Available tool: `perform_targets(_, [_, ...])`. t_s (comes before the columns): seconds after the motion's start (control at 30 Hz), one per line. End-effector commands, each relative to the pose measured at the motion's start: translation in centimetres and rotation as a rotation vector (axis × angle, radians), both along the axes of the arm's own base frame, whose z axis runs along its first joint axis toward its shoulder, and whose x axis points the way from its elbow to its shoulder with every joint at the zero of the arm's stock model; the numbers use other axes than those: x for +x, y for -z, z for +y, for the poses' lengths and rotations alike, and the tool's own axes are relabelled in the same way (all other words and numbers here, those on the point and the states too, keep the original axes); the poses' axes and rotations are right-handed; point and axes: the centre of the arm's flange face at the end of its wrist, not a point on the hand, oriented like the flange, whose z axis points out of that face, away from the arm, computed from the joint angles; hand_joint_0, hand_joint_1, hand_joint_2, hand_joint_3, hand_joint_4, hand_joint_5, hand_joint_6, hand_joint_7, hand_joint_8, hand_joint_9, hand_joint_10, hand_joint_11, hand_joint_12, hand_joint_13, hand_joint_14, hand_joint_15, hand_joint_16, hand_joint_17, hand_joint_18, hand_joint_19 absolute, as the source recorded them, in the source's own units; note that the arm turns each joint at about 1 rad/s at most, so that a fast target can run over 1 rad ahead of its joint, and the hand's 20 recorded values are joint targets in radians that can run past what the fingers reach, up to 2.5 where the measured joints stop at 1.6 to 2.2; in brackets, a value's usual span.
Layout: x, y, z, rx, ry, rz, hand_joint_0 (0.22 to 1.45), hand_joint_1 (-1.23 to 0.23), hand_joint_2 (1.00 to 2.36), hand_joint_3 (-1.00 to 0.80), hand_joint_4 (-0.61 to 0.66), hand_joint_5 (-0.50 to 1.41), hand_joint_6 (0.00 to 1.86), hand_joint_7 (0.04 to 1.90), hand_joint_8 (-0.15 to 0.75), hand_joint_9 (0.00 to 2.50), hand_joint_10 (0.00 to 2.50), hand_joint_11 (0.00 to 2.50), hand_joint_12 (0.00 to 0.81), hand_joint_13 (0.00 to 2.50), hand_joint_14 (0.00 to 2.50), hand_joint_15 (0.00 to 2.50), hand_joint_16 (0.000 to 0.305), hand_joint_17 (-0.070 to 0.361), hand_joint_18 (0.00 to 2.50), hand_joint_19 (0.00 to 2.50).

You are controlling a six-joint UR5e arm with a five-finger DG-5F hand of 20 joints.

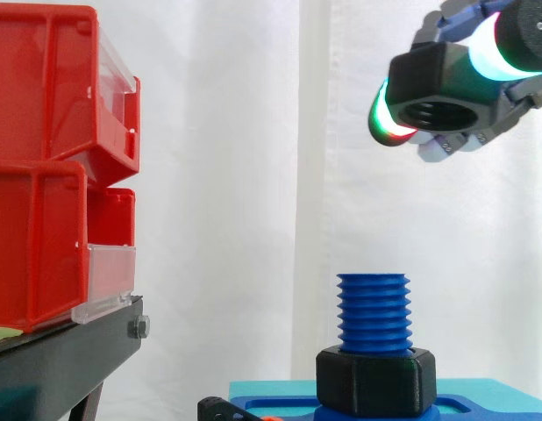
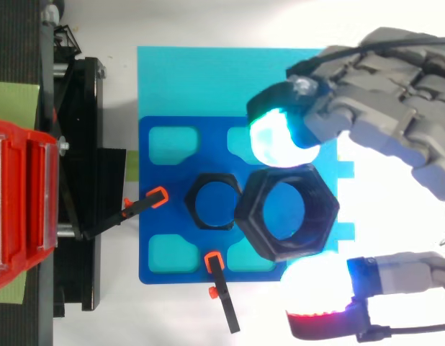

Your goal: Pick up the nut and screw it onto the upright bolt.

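Observation:
A large black hex nut (image 1: pixel 442 88) (image 2: pixel 287 212) is pinched between the glowing pads of my hand (image 1: pixel 495 66) (image 2: pixel 381 115), high in the air. The nut is tilted, its threaded hole facing down and toward the side camera. The upright blue bolt (image 1: pixel 374 312) stands below and to the left of it, with a wide gap between them. A second black nut (image 1: pixel 376 380) (image 2: pixel 214 200) sits at the bolt's foot on the blue base (image 2: pixel 179 209). From above, the held nut lies just right of the bolt.
Red bins (image 1: pixel 52 167) (image 2: pixel 21 202) are stacked on a black stand (image 1: pixel 60 360) at the left. Two small black clamps with orange tips (image 2: pixel 147 202) (image 2: pixel 219 285) lie against the blue base. A cyan plate (image 2: pixel 208 79) lies under the base.

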Motion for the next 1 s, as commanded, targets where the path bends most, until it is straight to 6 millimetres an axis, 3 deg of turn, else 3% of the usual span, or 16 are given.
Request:
perform_targets(0.0, [1.0,0.1,-0.1,0.000,-0.024,-0.019,0.56,-0.64,1.00,-0.50,0.28,-0.14,0.50,1.14,0.325,0.66,0.01,0.19,0.380,0.64,0.00,0.12,0.046,0.103,0.54,0.20])
perform_targets(0.03, [1.7,1.2,0.1,-0.006,-0.042,-0.013,0.56,-0.64,1.00,-0.50,0.28,-0.14,0.50,1.14,0.324,0.66,0.01,0.19,0.380,0.64,0.00,0.12,0.046,0.103,0.54,0.20])
perform_targets(0.1, [2.0,1.0,0.1,-0.006,-0.060,-0.024,0.56,-0.64,1.00,-0.50,0.28,-0.14,0.50,1.14,0.325,0.66,0.01,0.20,0.379,0.65,0.00,0.12,0.046,0.103,0.55,0.20])
perform_targets(0.37, [3.9,3.2,-0.2,-0.013,-0.085,-0.003,0.56,-0.64,1.00,-0.50,0.29,-0.14,0.50,1.14,0.327,0.67,0.01,0.20,0.381,0.65,0.00,0.12,0.046,0.103,0.55,0.20])
perform_targets(0.63, [3.9,3.6,-0.4,-0.019,-0.094,0.014,0.56,-0.64,1.00,-0.50,0.29,-0.14,0.50,1.13,0.329,0.68,0.01,0.19,0.381,0.66,0.00,0.13,0.046,0.104,0.55,0.20])
perform_targets(0.77, [3.9,5.7,-1.0,-0.024,-0.090,0.079,0.56,-0.64,1.00,-0.50,0.29,-0.14,0.50,1.13,0.333,0.68,0.01,0.19,0.381,0.66,0.00,0.13,0.046,0.104,0.55,0.20])
perform_targets(0.97, [3.9,5.7,-1.3,-0.016,-0.099,0.077,0.56,-0.64,1.00,-0.50,0.29,-0.14,0.50,1.13,0.336,0.69,0.01,0.19,0.382,0.67,0.00,0.14,0.046,0.103,0.56,0.21])
